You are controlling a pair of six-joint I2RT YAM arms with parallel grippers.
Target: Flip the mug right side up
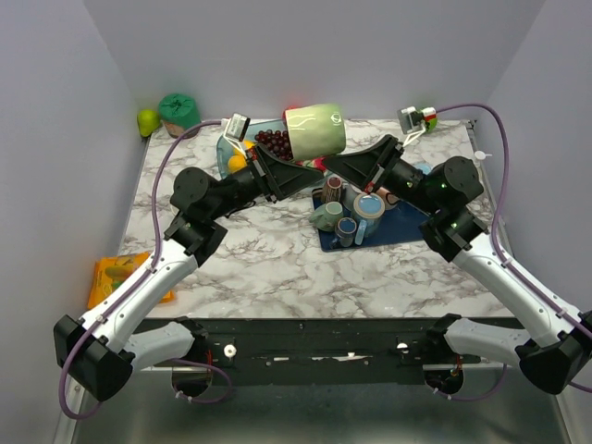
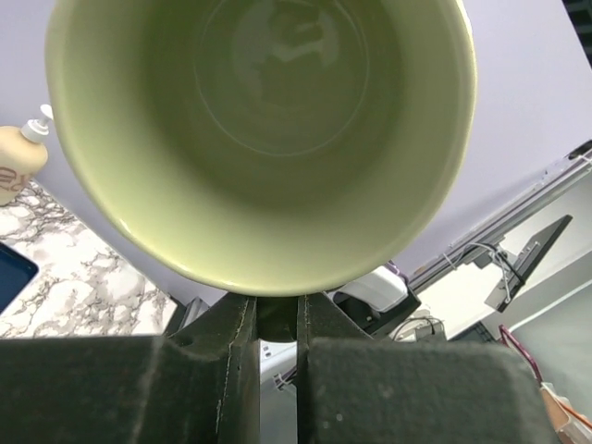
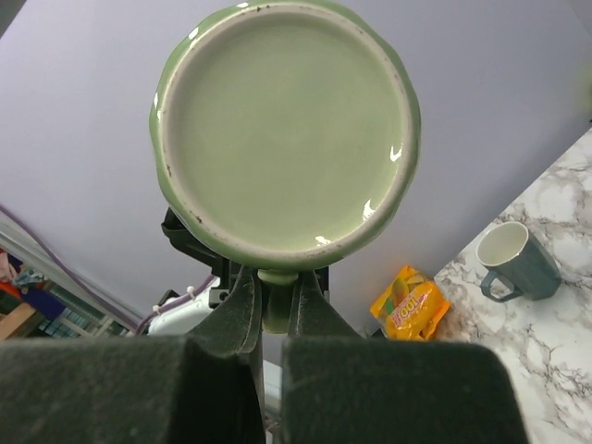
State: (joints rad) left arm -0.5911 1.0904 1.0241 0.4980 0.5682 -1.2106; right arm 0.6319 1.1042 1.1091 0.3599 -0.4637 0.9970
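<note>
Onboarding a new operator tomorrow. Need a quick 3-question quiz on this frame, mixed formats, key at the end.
1. True or false: the green mug is resting on the table.
2. Which wrist camera looks into the mug's open mouth? A) left B) right C) neither
3. Short answer: which claws are shut on the mug?

Key:
1. False. It is held in the air, lying on its side.
2. A. The right wrist camera sees the mug's base instead.
3. Both, the left claw and the right claw.
</note>
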